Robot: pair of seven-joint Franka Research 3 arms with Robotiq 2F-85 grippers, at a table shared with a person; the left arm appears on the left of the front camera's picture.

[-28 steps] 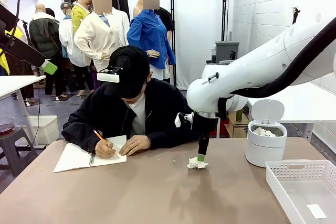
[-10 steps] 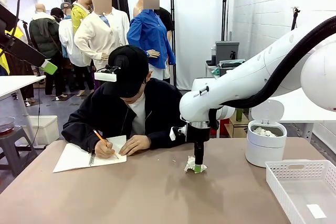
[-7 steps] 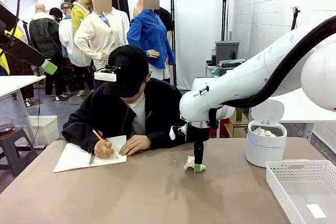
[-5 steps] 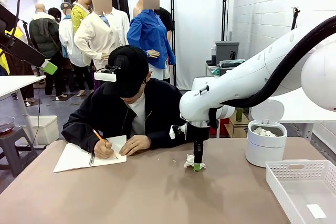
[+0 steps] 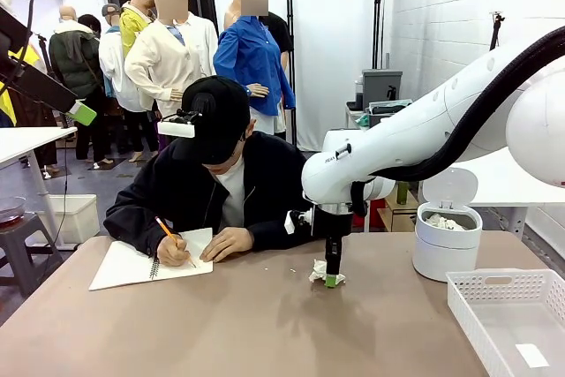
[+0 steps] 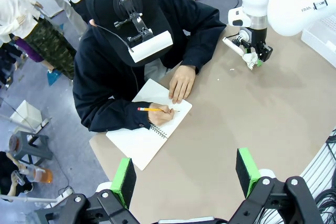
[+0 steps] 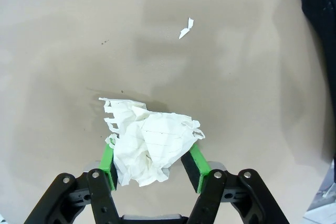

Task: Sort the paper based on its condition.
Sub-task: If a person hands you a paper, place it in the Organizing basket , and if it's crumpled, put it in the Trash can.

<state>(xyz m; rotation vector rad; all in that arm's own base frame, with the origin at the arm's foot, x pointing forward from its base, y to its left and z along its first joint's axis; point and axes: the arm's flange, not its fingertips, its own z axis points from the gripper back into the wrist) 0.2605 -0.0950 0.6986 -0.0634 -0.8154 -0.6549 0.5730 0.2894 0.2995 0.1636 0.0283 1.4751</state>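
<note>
Table centre: lowered right gripper (image 5: 331, 280) around crumpled paper (image 5: 317, 272). Hung left gripper (image 6: 185, 174) high, jaws apart. Spotted bin (image 5: 446, 258) far right, basket (image 5: 503, 278) near right, notebook (image 5: 124, 267) far left, well clear.

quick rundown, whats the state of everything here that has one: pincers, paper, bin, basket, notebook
right pincer, part open around the crumpled paper
crumpled paper, lying between the green pads, down at the table
left pincer, open, nothing between its pads
bin, lid up, paper lumps inside
basket, holds one flat slip
notebook, open, a hand writing in it with a pencil
</note>
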